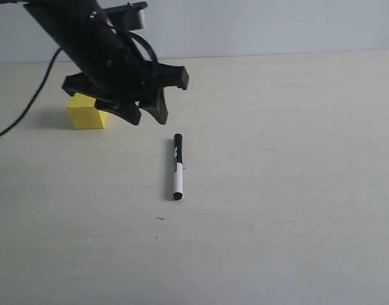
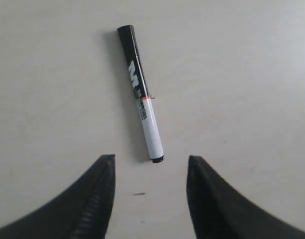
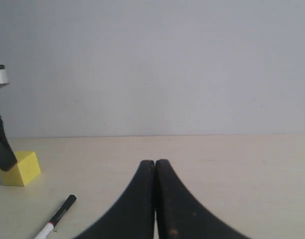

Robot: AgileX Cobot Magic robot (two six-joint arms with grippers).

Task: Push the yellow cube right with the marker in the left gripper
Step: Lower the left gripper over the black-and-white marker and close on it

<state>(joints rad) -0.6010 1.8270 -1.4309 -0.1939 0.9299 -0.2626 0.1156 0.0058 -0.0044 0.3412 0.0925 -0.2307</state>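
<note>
The marker point(image 1: 177, 166) lies flat on the pale table, black cap toward the back, white barrel toward the front; nothing holds it. It also shows in the left wrist view as the marker point(image 2: 140, 93), just beyond the fingertips. My left gripper point(image 1: 149, 116) hovers open above the table, up and to the left of the marker, with nothing between its fingers. The yellow cube point(image 1: 86, 112) sits behind it at the left, partly hidden by the claw. My right gripper point(image 3: 155, 163) is shut and empty; its view shows the yellow cube point(image 3: 23, 169) and the marker point(image 3: 57, 217) off to one side.
A black cable point(image 1: 26, 108) trails from the left arm across the table's left edge. A pale wall point(image 1: 258, 25) rises behind the table. A small dark speck point(image 1: 160, 218) marks the table in front of the marker.
</note>
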